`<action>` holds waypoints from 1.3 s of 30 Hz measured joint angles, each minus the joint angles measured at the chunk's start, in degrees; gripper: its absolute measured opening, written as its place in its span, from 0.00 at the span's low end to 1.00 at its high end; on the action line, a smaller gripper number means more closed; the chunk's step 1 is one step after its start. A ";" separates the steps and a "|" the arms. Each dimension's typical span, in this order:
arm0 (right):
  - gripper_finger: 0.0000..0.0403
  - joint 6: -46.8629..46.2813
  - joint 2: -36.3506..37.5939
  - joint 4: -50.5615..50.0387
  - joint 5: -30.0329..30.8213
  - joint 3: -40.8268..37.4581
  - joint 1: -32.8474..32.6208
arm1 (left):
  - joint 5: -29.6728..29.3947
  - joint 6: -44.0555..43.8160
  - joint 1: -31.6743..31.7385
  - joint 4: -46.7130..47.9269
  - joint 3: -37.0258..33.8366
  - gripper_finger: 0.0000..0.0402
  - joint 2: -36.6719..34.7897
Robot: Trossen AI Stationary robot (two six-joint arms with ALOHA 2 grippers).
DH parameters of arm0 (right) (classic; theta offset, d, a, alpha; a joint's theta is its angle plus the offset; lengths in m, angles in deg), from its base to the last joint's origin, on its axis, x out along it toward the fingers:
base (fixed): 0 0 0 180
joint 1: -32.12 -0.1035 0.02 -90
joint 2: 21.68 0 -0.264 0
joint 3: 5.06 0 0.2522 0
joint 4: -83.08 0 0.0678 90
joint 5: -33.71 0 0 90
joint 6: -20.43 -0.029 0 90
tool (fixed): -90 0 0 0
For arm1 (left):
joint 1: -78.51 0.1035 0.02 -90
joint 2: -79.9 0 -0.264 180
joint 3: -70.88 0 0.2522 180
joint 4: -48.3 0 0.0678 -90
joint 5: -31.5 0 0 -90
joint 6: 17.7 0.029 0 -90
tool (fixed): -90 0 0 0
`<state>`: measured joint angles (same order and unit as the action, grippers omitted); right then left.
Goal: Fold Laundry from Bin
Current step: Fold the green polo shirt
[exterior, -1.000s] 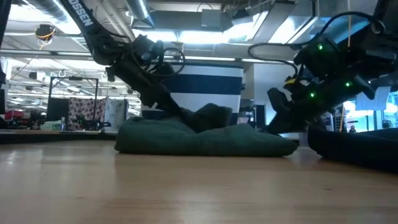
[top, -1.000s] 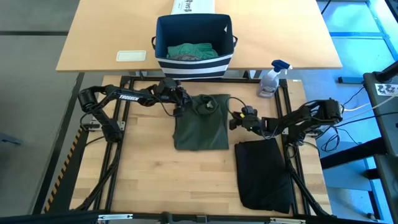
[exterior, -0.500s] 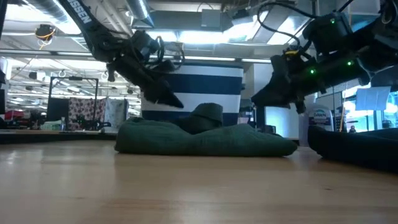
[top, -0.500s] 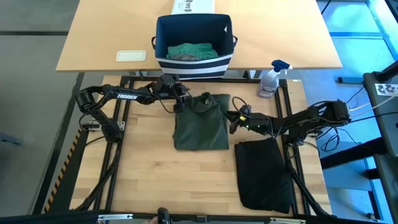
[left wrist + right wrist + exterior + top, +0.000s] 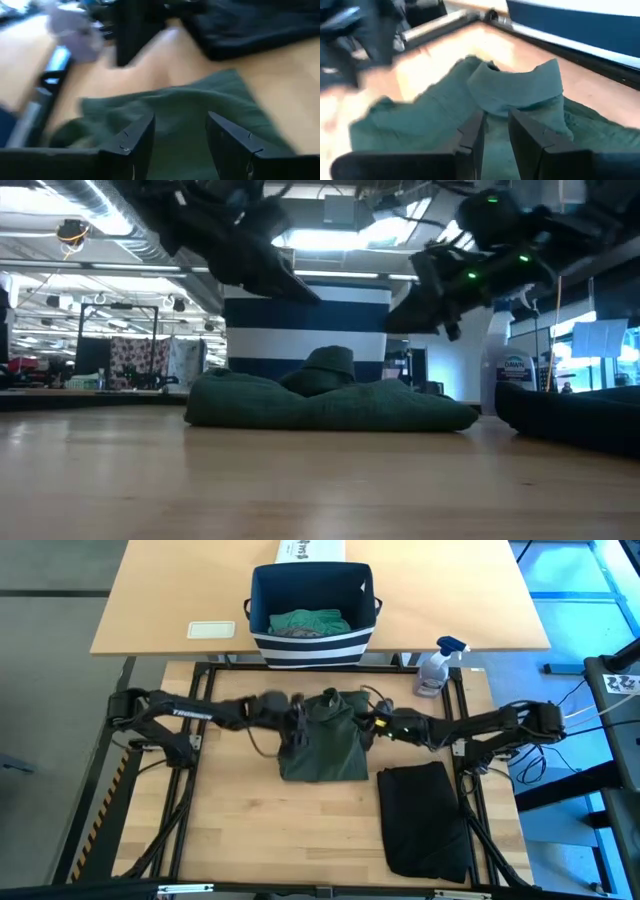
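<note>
Bin is seen from above on the far table, teal cloth inside; low view shows only its striped wall. Green garment lies folded mid-table, black garment near right. Left gripper is spread, empty, above it; right gripper is narrowly parted, empty.

Soft matt cloth garment on smooth wooden table.

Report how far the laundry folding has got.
Done: a black folded garment lies on the wooden table. In hand: the dark green folded garment, with the left gripper and right gripper above its two sides, holding nothing. Left: teal-green cloth in the navy striped fabric bin.
</note>
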<state>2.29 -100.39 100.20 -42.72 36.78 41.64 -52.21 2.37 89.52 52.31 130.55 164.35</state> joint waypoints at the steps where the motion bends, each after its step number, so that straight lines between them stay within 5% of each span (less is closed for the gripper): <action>1: 0.22 1.43 -0.33 -3.57 -1.07 2.19 0.72 | -1.13 -0.52 -1.92 0.62 0.00 0.42 0.55; 7: 0.22 17.70 -1.87 -17.94 -6.82 14.73 5.46 | -9.95 -3.44 -10.25 0.52 -0.07 0.42 3.96; 16: 0.22 46.49 -3.13 -36.27 -19.25 26.76 12.38 | -8.99 -10.34 -13.65 -0.26 -0.09 0.42 8.31; 22: 0.25 50.77 -10.11 -45.20 -24.55 33.80 13.82 | -10.33 -13.40 -13.86 -1.99 -0.07 0.42 8.28; 33: 0.53 55.94 -20.40 -50.54 -24.70 41.26 13.75 | -11.38 -17.71 -14.72 -2.06 -0.07 0.42 8.28; 39: 0.55 59.67 -21.52 -49.95 -22.76 41.67 13.76 | -15.75 -19.97 -16.33 -2.59 -0.07 0.42 9.23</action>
<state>61.96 -121.91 50.25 -65.47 78.44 55.40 -67.96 -17.60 73.18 49.72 130.49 173.58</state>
